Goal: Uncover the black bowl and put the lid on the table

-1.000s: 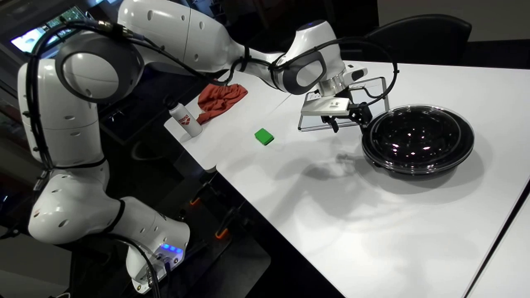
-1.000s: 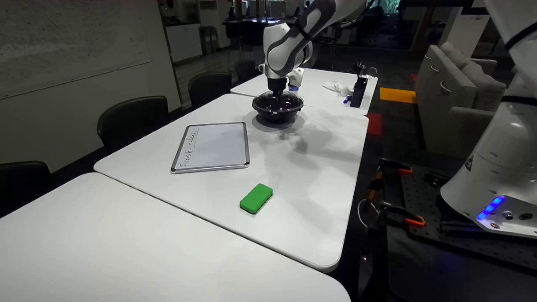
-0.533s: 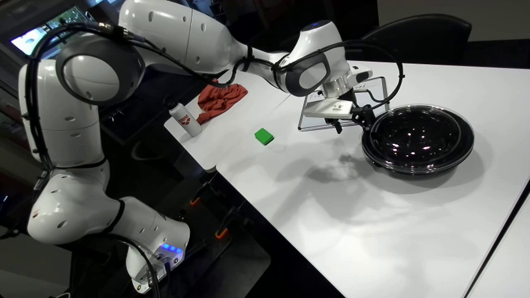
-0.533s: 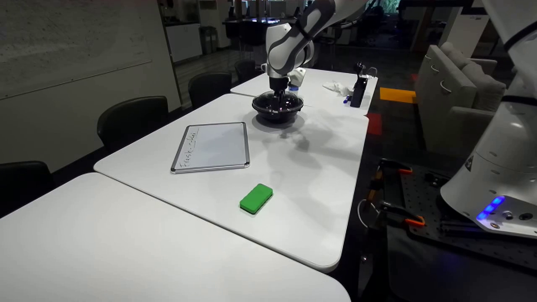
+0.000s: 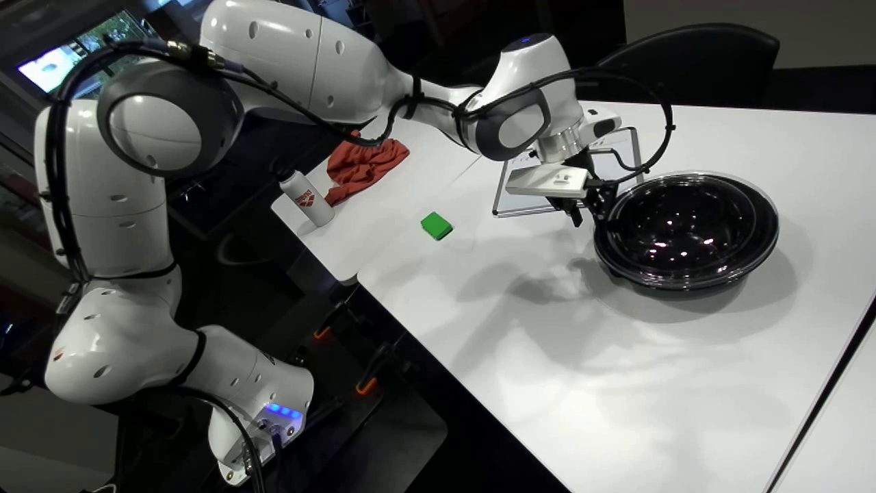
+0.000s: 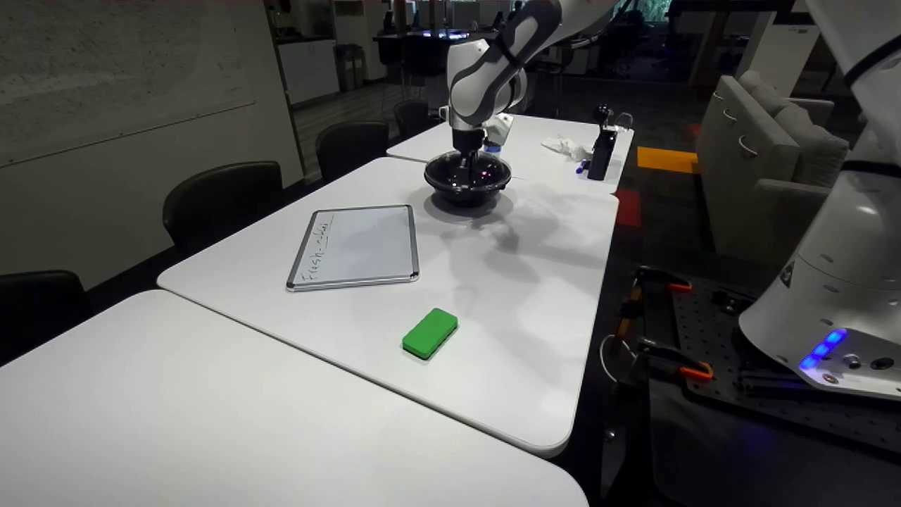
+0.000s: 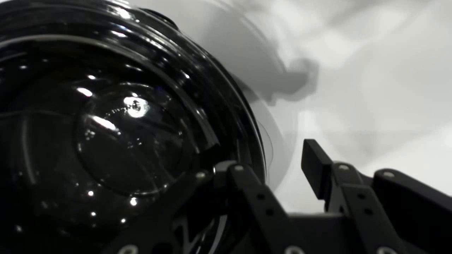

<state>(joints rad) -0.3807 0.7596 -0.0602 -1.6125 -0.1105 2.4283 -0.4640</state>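
Note:
The black bowl (image 6: 464, 196) stands on the white table (image 6: 507, 303), and the clear domed lid (image 5: 691, 212) covers it. Lid and bowl nearly merge in colour; in the wrist view a thin transparent lid tab (image 7: 267, 146) juts past the dark bowl rim (image 7: 226, 88). My gripper (image 7: 265, 160) straddles the rim at that tab, its jaws partly apart. The left finger is over the lid side and its tip is hard to make out against the black. The right finger (image 7: 316, 169) is outside the rim, with bare table showing between it and the bowl.
A framed whiteboard (image 6: 357, 245) lies near the bowl, and a green eraser (image 6: 430, 333) sits farther along. A red cloth (image 5: 367, 164) and a white bottle (image 5: 308, 198) are at the far end. A black holder (image 6: 602, 155) stands on the adjoining table.
My gripper has shifted a little toward the bowl and its jaws have drawn closer together. Bowl and lid have moved slightly toward the gripper in an exterior view.

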